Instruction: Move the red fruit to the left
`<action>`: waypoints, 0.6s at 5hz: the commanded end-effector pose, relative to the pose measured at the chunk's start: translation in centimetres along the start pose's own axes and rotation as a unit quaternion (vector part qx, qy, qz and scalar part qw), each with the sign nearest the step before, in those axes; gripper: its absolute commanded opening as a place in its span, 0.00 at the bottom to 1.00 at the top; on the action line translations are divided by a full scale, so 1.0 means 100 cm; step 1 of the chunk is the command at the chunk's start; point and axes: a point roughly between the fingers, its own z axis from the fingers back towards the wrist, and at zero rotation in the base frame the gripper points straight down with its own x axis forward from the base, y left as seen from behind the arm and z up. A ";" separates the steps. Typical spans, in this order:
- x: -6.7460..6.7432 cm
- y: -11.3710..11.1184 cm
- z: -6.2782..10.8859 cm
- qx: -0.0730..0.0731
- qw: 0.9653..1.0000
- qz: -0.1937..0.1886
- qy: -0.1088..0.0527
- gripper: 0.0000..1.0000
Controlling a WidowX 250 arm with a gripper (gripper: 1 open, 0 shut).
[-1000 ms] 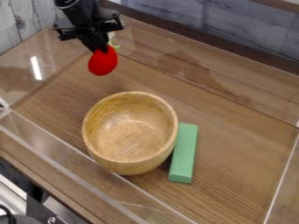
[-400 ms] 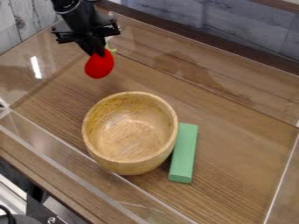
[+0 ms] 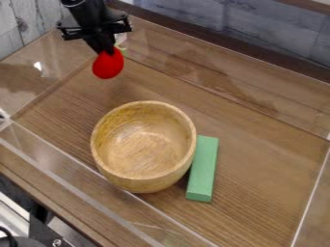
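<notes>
My pincer (image 3: 100, 43) is clamped on the red fruit (image 3: 107, 64), hanging at the far left, well clear of the bowl (image 3: 143, 145). I should lower it gently onto the bench (image 3: 258, 106) before letting go, so it won't roll.

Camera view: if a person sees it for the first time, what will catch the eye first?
First the red fruit, bright against the brown table, hanging from the shut black gripper at the upper left. Next the wooden bowl, large and empty, in the middle. A green block lies flat close beside the bowl's right side.
</notes>
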 end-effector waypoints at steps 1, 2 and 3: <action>0.018 -0.004 0.013 0.011 0.999 0.017 -0.031 0.00; 0.018 -0.009 0.013 0.018 0.999 0.031 -0.031 0.00; 0.014 -0.004 0.002 0.035 0.996 0.068 -0.035 0.00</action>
